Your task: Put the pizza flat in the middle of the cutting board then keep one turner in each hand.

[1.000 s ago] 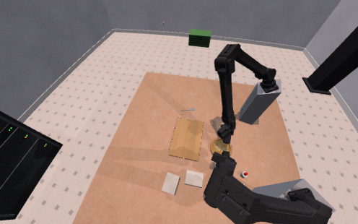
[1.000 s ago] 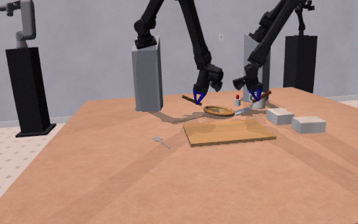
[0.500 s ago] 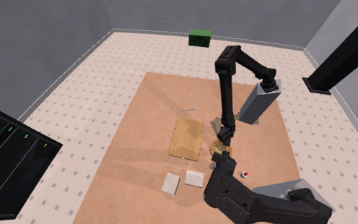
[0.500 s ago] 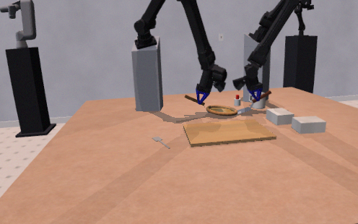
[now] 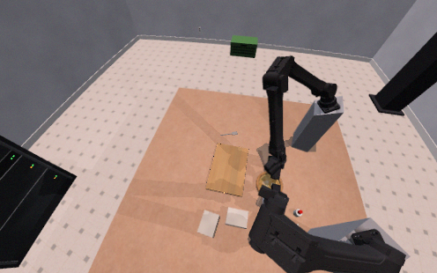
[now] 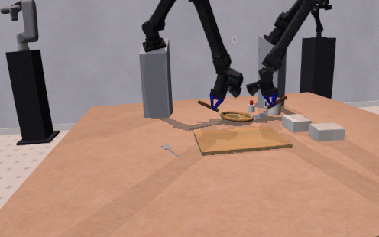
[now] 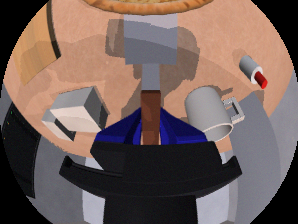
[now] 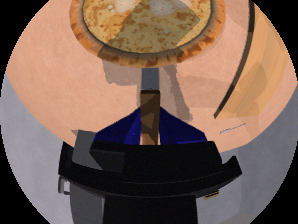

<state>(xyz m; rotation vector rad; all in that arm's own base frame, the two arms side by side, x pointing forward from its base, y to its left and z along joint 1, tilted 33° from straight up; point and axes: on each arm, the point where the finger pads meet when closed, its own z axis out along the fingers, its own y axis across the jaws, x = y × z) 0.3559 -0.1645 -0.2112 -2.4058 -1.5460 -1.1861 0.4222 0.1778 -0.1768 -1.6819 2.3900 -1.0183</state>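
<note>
The pizza (image 5: pixel 269 180) lies on the table just beside the cutting board (image 5: pixel 227 168), off its right long edge; it also shows in the exterior view (image 6: pixel 237 115), behind the board (image 6: pixel 241 139). My right gripper (image 6: pixel 216 102) is shut on a turner's brown handle (image 8: pixel 149 112); its blade reaches under the pizza's (image 8: pixel 149 12) near rim and is mostly hidden. My left gripper (image 6: pixel 271 101) is shut on the other turner's handle (image 7: pixel 152 116); its grey blade (image 7: pixel 149 39) lies low with its front end under the pizza's opposite rim.
A grey mug (image 6: pixel 273 108) and a red-capped bottle (image 6: pixel 251 106) stand close by the left gripper. Two white blocks (image 6: pixel 296 123) (image 6: pixel 326 131) lie past the board's end. A small metal spatula (image 6: pixel 170 150) lies on the table on the board's other side. Grey pedestals (image 6: pixel 155 78) carry the arms.
</note>
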